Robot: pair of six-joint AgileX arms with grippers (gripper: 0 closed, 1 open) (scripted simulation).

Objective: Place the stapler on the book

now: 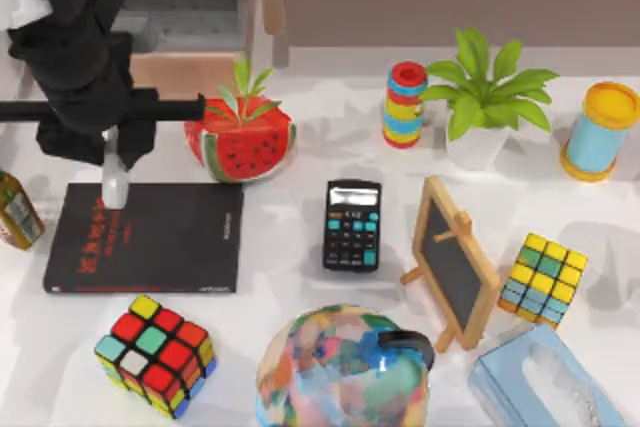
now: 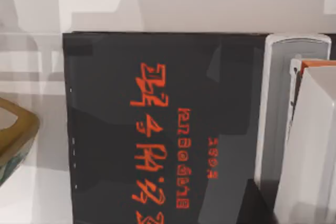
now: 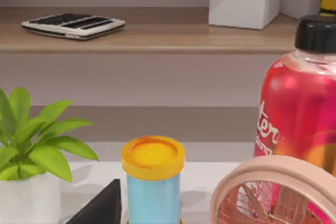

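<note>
Nearest the front desk edge in the top view stand a Rubik's cube (image 1: 155, 354), a multicoloured round pot (image 1: 340, 372) and a pale blue tissue box (image 1: 545, 387) with white tissue showing in its opening. Behind the cube lies the book (image 1: 150, 238), flat on the desk (image 1: 290, 282) at the left side, its red lettering along the left part of the cover. At the book's far left corner the left hand (image 1: 117, 172) hangs from its black arm; the stapler (image 1: 115, 187) sits under it, its pale tip over the book's cover. Whether the fingers clamp the stapler or stand clear of it cannot be told from above.

Left wrist view adds detail: the book (image 2: 157, 129) runs across the frame with the stapler (image 2: 278, 119) as a light grey bar over the cover near one edge, a white finger (image 2: 310, 150) close beside it. Contact between finger and stapler cannot be confirmed.

Mid-desk hold a black calculator (image 1: 352, 225), a small chalkboard (image 1: 452, 262) and a second cube (image 1: 543, 280). Farther back stand a watermelon planter (image 1: 243, 142) holding a green sprout, a striped ring stack (image 1: 404, 105), a white pot with a leafy plant (image 1: 485, 97) and a blue canister with a yellow lid (image 1: 600, 132).

Right wrist view shows that canister (image 3: 152, 179), the plant (image 3: 31, 145), a red bottle (image 3: 302, 103) and a shelf (image 3: 131, 38) carrying a keyboard (image 3: 73, 24).
</note>
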